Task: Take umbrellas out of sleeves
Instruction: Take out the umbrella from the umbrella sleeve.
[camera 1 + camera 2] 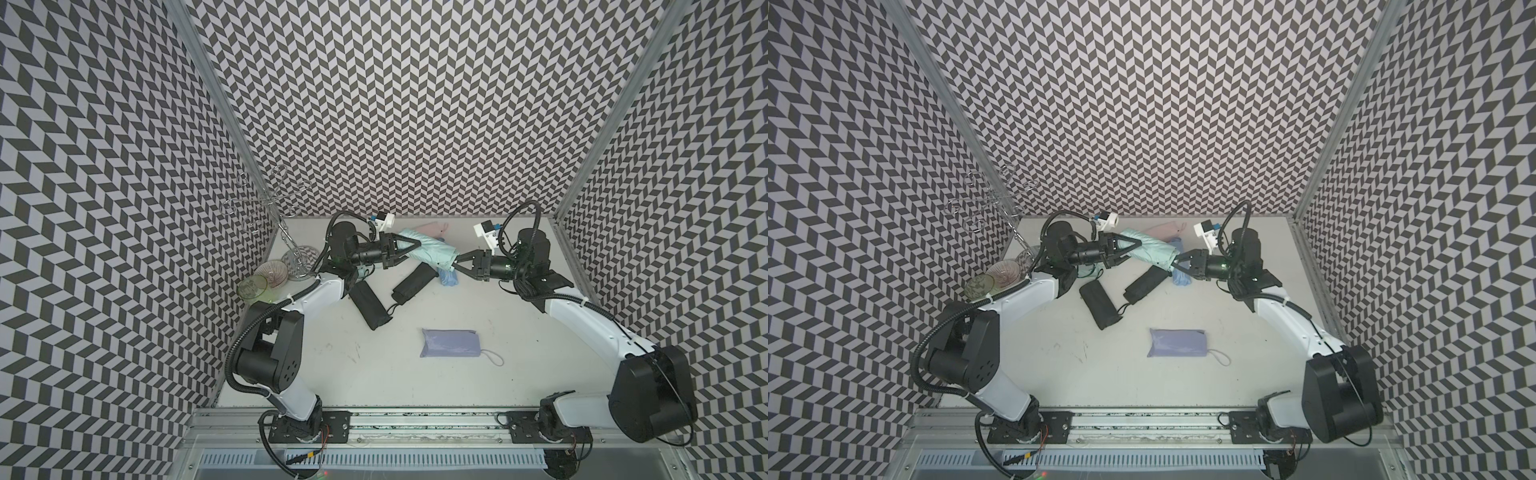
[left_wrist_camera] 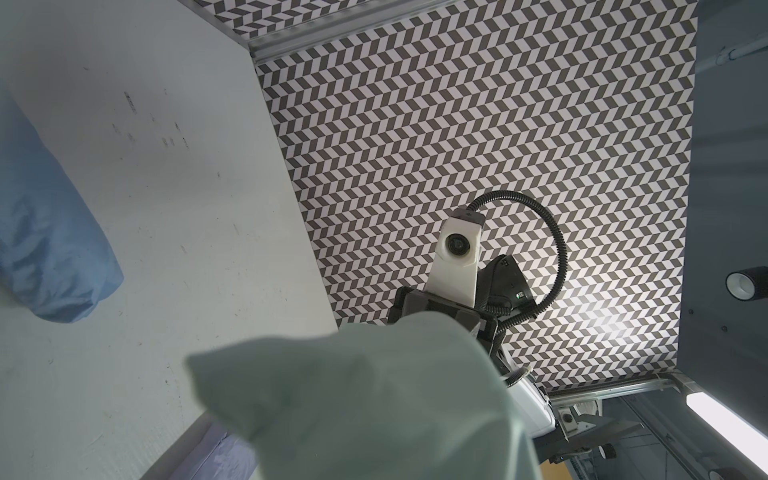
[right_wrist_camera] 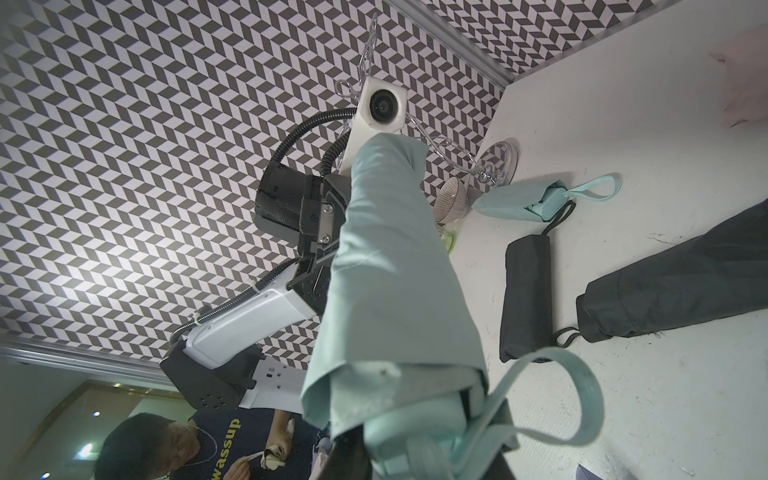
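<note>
The left tool [image 1: 409, 249] was closed part-way on the far end of the mint umbrella [image 1: 432, 251], its 2 fingers pinching the loose fabric of the sleeve [image 3: 386, 257] from either side. The right tool [image 1: 457, 264] was clamped tight at the opposite end, where the pale handle and the wrist loop [image 3: 590, 390] stuck out of the sleeve's mouth. Between the 2 tools the umbrella hung raised off the counter [image 1: 374, 374] near the back middle, tilted, with most of its length inside the sleeve.

On the counter lay the rest. 2 black umbrellas [image 1: 370, 303] [image 1: 413, 282] rested side by side just in front of the held one, the light blue umbrella [image 1: 449, 278] under the right tool, and the pink umbrella [image 1: 432, 228] behind, near the back wall. The lavender umbrella [image 1: 451, 343] lay alone nearer the front. The second mint umbrella [image 3: 515, 203] sat beneath the left arm (mostly hidden in both top views). A green glass [image 1: 252, 286] stood at the counter's left edge.
</note>
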Controlling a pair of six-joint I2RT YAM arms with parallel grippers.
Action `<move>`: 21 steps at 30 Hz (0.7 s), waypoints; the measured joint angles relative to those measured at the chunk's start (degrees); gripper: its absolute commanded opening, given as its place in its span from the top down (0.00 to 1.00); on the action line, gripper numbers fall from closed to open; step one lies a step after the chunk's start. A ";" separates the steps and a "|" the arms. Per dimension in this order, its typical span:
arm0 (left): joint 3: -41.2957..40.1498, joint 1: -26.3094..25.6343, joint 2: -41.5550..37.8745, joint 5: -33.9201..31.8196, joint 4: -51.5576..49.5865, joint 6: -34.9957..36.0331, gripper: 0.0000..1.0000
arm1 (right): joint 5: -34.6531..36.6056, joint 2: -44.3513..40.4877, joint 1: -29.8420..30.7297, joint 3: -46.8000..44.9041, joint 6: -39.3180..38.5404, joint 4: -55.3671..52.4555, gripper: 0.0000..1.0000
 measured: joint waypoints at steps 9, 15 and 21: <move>1.09 -0.07 0.46 1.01 -6.60 6.21 0.26 | 0.17 0.00 0.02 -0.96 0.98 2.51 0.86; 2.73 0.26 0.46 1.20 -13.81 12.48 0.08 | 0.13 0.00 0.00 -1.68 1.62 4.07 0.86; 4.92 0.76 0.48 0.61 -22.16 19.23 0.00 | -0.20 0.00 -0.61 -1.79 1.90 4.66 0.86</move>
